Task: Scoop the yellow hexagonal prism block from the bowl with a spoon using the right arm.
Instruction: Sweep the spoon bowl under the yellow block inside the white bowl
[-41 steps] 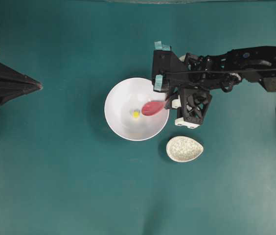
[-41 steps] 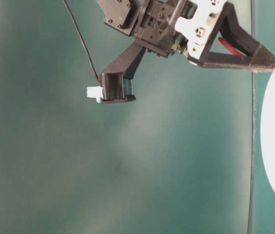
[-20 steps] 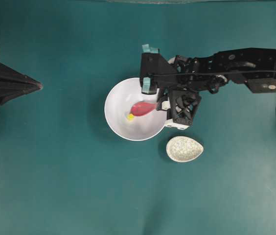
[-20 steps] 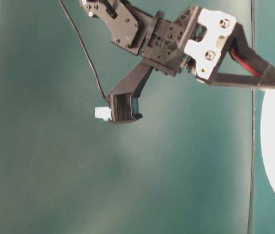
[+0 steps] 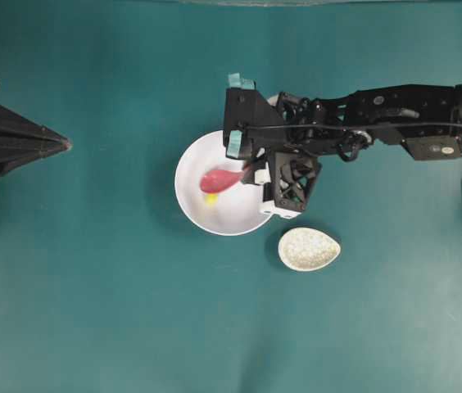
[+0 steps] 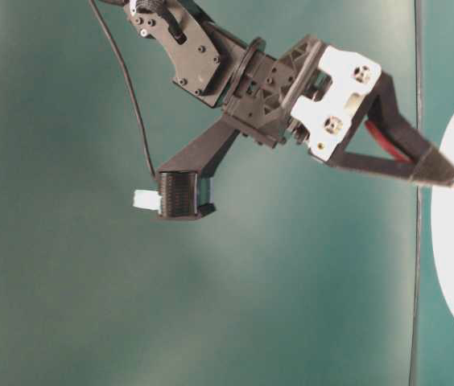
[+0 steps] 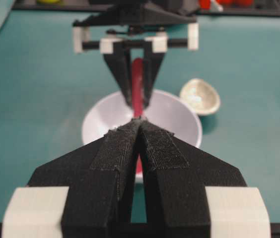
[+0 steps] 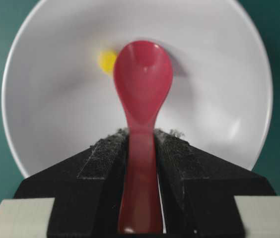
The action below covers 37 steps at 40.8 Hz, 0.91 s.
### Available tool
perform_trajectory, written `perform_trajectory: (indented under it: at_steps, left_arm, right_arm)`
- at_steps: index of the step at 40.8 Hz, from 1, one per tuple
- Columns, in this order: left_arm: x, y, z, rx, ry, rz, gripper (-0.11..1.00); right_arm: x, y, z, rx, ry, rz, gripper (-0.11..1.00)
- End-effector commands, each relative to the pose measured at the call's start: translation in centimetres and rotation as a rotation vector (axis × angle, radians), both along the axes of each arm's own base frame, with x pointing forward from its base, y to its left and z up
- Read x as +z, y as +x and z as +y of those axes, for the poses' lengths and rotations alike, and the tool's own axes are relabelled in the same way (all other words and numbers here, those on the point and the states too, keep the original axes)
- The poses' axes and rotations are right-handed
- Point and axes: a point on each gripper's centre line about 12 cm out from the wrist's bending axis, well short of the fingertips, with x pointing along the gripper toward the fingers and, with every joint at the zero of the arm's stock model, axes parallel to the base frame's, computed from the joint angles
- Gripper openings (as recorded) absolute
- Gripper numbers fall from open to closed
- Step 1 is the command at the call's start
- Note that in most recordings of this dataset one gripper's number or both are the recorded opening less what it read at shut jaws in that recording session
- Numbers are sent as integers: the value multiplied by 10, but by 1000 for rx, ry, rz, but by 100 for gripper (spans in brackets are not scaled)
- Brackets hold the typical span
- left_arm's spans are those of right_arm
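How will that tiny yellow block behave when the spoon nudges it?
The yellow block is far smaller than the red spoon beside it, so it probably skids away easily. The white bowl looks smooth and curved, so it may slide back toward the bottom. It seems stiff.

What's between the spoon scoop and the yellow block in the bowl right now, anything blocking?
Nothing visible. In the right wrist view the yellow block sits on bare bowl surface just off the left edge of the spoon scoop, outside it. The right gripper holds the handle.
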Motion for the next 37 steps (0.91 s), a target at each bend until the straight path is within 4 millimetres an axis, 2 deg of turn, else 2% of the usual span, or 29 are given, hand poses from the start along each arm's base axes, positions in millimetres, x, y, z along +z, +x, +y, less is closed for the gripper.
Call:
perform_trajectory:
  at_steps: [1,15,29,37]
  left_arm:
    - [10,3,0,1,6,-23,3]
    - [10,3,0,1,4,-23,3]
    - [7,3,0,2,-2,6,3]
    - [6,2,0,2,2,19,3]
  right_arm:
    - [15,8,-1,-7,-13,-67,25]
    - [24,11,-2,-10,-18,-99,25]
    - [69,0,-3,15,-64,-184,25]
    - [83,-12,-5,22,-67,-163,25]
